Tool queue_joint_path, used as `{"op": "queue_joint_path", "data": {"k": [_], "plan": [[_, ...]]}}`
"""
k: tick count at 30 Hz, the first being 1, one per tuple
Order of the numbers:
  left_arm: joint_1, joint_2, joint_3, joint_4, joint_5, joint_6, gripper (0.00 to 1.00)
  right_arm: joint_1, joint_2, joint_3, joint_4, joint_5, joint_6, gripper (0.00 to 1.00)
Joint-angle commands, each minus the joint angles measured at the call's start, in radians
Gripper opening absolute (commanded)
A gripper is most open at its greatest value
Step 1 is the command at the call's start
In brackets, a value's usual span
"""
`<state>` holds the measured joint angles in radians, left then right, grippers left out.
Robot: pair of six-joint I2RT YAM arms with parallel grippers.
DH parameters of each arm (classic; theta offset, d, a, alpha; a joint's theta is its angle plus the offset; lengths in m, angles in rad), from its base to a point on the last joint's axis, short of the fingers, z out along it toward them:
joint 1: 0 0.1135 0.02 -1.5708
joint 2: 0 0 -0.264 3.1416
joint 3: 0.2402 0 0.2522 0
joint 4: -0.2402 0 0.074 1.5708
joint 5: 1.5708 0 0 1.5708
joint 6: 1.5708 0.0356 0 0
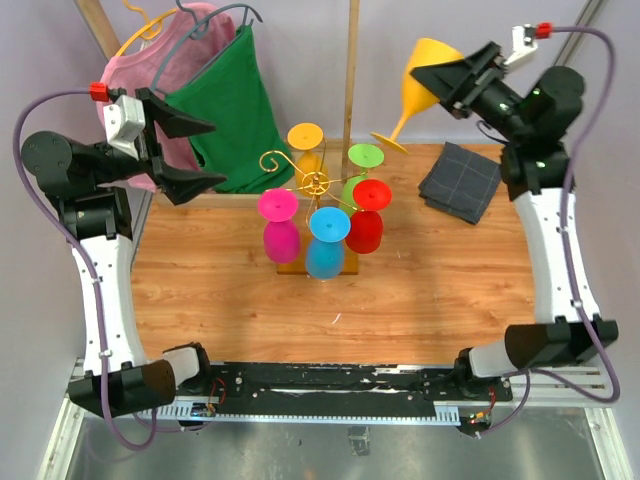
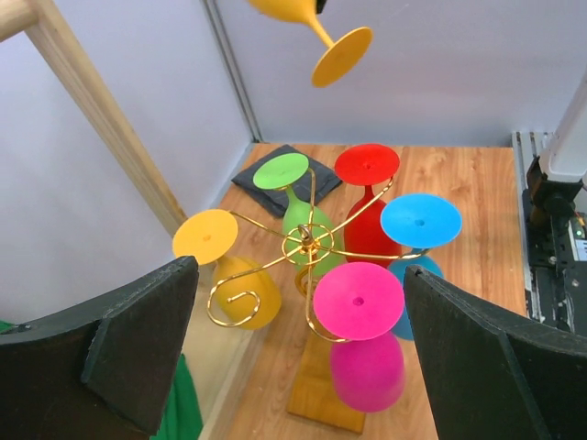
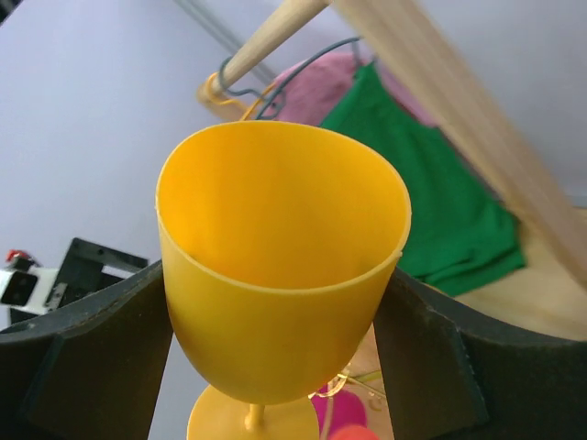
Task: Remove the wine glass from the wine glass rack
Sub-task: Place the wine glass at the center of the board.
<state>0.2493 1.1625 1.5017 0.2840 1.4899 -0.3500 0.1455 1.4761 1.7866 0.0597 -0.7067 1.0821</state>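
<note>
The right gripper (image 1: pixel 447 80) has its jaws closed around the bowl of a yellow-orange wine glass (image 1: pixel 428 62), pinching it from both sides (the wrist view shows a black pad against each flank of the bowl). The glass is in the air, above and to the rear right of the wine glass rack (image 1: pixel 315 183). It is well apart from the wire arms and tilted, with its foot pointing back toward the rack.

The removal itself looks done, and the step in hand is carrying the glass away. The next move probably calls for a bare spot on the table (image 1: pixel 200 290) to the right of the rack. The glass would need turning foot-down and lowering there before the jaws let go.

The left gripper (image 1: pixel 200 152) stands to the left of the rack, jaws spread wide with nothing between them.

The glass looks like smooth opaque plastic, with a rounded bowl, a thin stem and a flat round foot. The rack is gold wire with curled arms around a central post on a pale wood base. Five more glasses (image 1: pixel 327 225) hang from it upside down.
</note>
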Motion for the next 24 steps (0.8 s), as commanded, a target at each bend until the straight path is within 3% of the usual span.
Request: {"op": "queue_joint_path", "data": {"k": [1, 6, 11, 16, 24], "plan": [[0.007, 0.015, 0.018, 0.018, -0.028, -0.039, 0.99, -0.125, -0.116, -0.04, -0.247, -0.003, -0.264, 0.69], [0.008, 0.033, 0.018, 0.019, -0.045, -0.057, 0.99, -0.167, -0.17, -0.038, -0.497, 0.131, -0.529, 0.69], [0.011, 0.058, 0.018, 0.019, -0.059, -0.081, 0.99, -0.169, -0.23, -0.124, -0.587, 0.321, -0.705, 0.68], [0.015, 0.077, 0.013, 0.02, -0.063, -0.096, 0.99, -0.173, -0.276, -0.222, -0.587, 0.468, -0.769, 0.66], [0.015, 0.076, -0.005, 0.019, -0.068, -0.122, 0.99, -0.098, -0.342, -0.477, -0.398, 0.671, -0.84, 0.65]]}}
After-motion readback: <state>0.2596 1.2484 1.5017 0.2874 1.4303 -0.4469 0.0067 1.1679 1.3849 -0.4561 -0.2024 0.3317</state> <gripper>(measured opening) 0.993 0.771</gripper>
